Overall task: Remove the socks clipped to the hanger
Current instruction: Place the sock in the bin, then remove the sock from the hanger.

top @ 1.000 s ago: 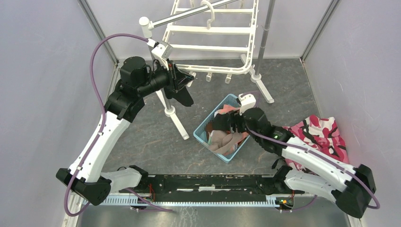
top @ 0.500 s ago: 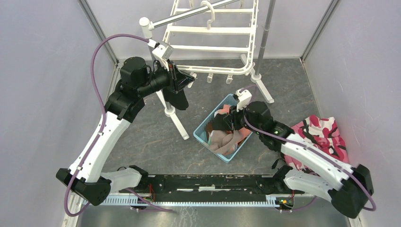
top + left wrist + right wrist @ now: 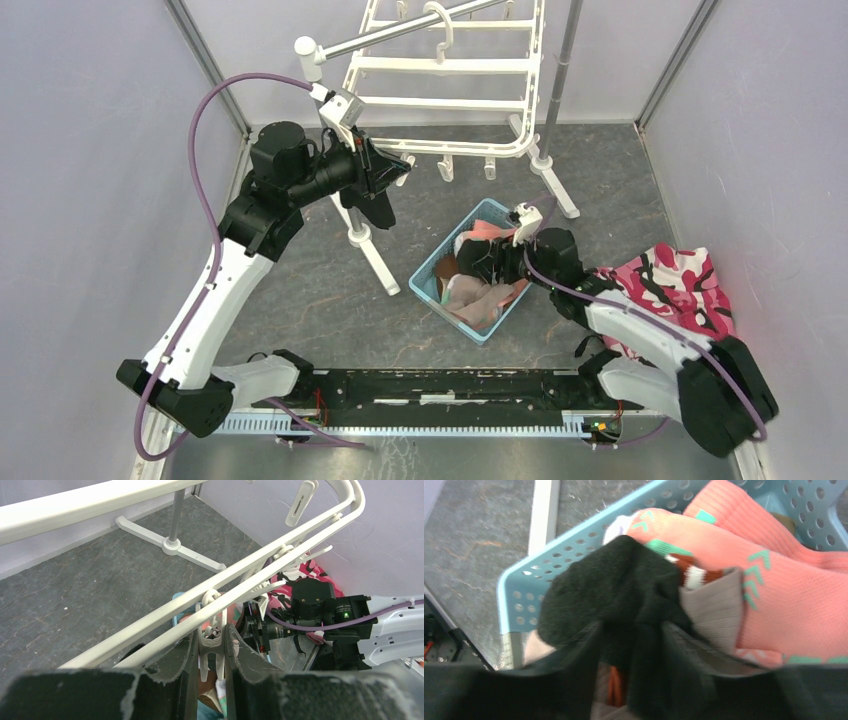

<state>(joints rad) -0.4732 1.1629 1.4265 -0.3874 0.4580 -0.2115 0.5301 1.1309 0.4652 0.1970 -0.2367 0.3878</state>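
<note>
Top view, left side: the left arm reaches up toward 11 o'clock, and the left pincer (image 3: 388, 168) sits at the near-left corner of the white hanger (image 3: 470, 64). The hanger hangs by its hook at 12 o'clock from the grey pole of the stand (image 3: 372, 255). Left wrist view: the jaws are narrow, pressed on both sides of one white clip (image 3: 213, 611) dangling from the hanger's rim. A dark sock (image 3: 378, 212) hangs straight down beneath that pincer, above the grey tabletop (image 3: 300, 290); its upper end is hidden by the fingers. Centre: a light blue basket (image 3: 432, 261) stands on the tabletop near the stand's foot and holds a heap of socks. Right wrist view: coral socks (image 3: 784, 595) with green marks lie toward 2 o'clock in the basket, with a black sock (image 3: 609, 585) on top toward 10 o'clock. The right pincer (image 3: 631, 637) is down in the basket, jaws partway apart with a fold of the black sock between them; cannot tell whether it grips. Far right, 4 o'clock: a pink-white-dark camouflage cloth (image 3: 680, 285) is heaped beside the right arm.
</note>
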